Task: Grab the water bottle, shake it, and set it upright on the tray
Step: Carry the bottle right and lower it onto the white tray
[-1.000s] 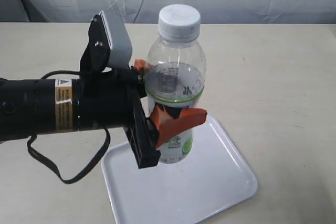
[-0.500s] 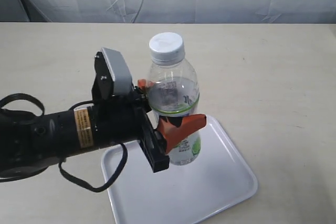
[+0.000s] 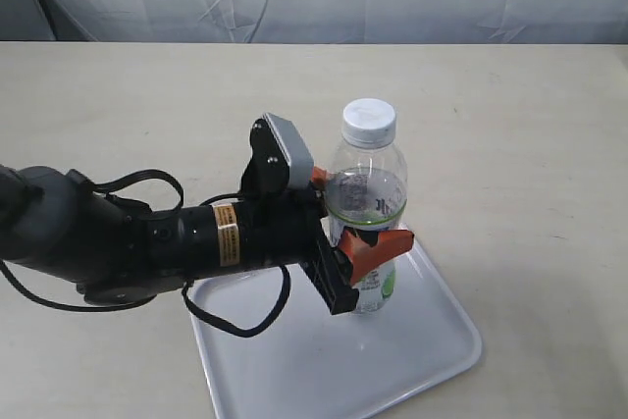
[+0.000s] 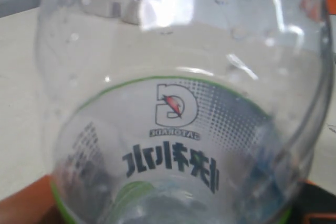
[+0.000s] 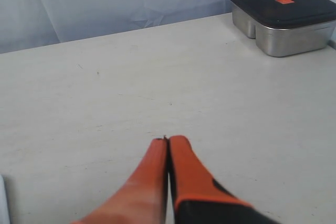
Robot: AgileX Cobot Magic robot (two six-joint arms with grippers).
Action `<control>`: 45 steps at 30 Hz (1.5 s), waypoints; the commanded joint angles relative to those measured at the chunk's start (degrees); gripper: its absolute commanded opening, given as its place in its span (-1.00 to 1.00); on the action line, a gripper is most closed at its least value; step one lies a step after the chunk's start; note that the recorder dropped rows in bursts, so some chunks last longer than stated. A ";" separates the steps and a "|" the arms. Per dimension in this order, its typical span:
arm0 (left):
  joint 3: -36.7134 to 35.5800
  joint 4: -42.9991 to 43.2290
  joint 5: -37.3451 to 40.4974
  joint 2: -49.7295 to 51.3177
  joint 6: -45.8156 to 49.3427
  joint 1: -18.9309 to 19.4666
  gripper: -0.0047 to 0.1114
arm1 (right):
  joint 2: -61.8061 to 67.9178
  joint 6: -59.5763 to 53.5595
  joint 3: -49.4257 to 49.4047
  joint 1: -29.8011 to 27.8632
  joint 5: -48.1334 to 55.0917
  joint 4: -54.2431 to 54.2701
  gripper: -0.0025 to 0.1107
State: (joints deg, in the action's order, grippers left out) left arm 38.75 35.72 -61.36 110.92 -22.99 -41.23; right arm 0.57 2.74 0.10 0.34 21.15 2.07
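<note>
The water bottle, clasped at mid-height by the left gripper, is held upright, base low over the tray; contact cannot be told.

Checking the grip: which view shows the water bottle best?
Exterior view: the whole water bottle, cap to base, over the tray. Left wrist view shows only its label close up; right wrist view shows none.

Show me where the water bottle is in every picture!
Exterior view: the small clear plastic water bottle with white cap, in the middle, held by the left tool over the flat white plastic tray.
Left wrist view: it fills the picture, label close up.
Right wrist view: not there.
Shared landmark: the beige tabletop.
</note>
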 commanded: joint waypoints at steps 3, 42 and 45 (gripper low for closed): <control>0.73 -1.82 -1.31 0.44 -0.29 -0.08 -0.91 | -0.30 -0.07 -0.10 -0.26 -0.88 -0.03 -0.90; 0.73 8.50 -1.44 0.75 -1.82 0.03 0.67 | -0.30 -0.07 -0.10 -0.26 -0.88 -0.03 -0.90; 0.73 8.93 -3.48 0.75 -0.37 0.03 0.90 | -0.30 -0.07 -0.10 -0.26 -0.88 -0.03 -0.90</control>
State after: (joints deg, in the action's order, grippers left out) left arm 39.37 44.35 -62.31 111.97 -24.35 -41.23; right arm 0.57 2.74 0.10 0.34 21.15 2.07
